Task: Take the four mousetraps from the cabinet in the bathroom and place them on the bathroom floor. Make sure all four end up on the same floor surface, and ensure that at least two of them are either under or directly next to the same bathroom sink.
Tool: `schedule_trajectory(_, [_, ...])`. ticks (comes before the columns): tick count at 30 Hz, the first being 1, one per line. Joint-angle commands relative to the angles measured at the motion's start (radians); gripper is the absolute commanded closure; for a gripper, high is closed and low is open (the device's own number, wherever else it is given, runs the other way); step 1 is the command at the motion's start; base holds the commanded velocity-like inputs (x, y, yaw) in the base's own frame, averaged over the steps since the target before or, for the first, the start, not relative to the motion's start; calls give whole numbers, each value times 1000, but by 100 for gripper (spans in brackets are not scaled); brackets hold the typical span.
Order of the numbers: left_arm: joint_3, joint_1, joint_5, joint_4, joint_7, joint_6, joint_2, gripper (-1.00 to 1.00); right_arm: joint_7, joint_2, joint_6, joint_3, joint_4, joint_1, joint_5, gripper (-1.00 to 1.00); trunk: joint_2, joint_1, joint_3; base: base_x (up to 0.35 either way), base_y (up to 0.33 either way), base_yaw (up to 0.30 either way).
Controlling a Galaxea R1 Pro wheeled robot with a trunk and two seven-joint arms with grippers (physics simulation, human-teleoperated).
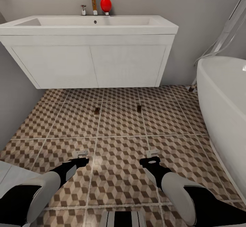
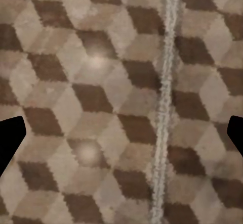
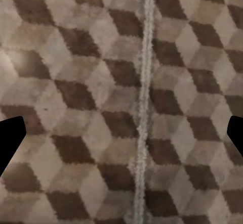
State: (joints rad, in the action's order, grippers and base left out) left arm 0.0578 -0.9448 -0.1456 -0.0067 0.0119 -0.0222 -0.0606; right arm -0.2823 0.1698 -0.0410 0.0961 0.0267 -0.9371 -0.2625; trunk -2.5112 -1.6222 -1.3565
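Two mousetraps lie on the bathroom floor (image 1: 119, 124) in front of the sink (image 1: 89, 27): one mousetrap (image 1: 97, 110) to the left, the other mousetrap (image 1: 139, 108) to the right, about a tile apart. Both are small dark boards a short way out from the vanity front. My left gripper (image 1: 80, 157) and right gripper (image 1: 151, 156) hang low over the tiles, well short of the traps. In each wrist view the dark fingertips (image 2: 10, 138) (image 3: 10, 140) stand wide apart over bare tiles (image 2: 121, 102) (image 3: 121, 102). Both grippers are open and hold nothing. The cabinet is in view.
A white oval bathtub (image 1: 225, 110) fills the right side, with chrome pipes (image 1: 222, 39) behind it. On the sink's back edge stand a chrome tap (image 1: 83, 10) and a red round object (image 1: 106, 4). A grey wall (image 1: 13, 93) closes the left; a white surface (image 1: 10, 172) shows at lower left.
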Motion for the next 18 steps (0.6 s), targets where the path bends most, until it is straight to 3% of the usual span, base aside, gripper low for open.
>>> schedule_trajectory(1, [7,0,-10,-1,2,-2,0,-100,-3,0,-4,8,1,0,-11,-100,0,0,-1,0,0,0])
schedule_trajectory(18, [7,0,-9,-1,5,-3,1,-100,-3,0,-4,8,1,0,-11,-100,0,0,-1,0,0,0])
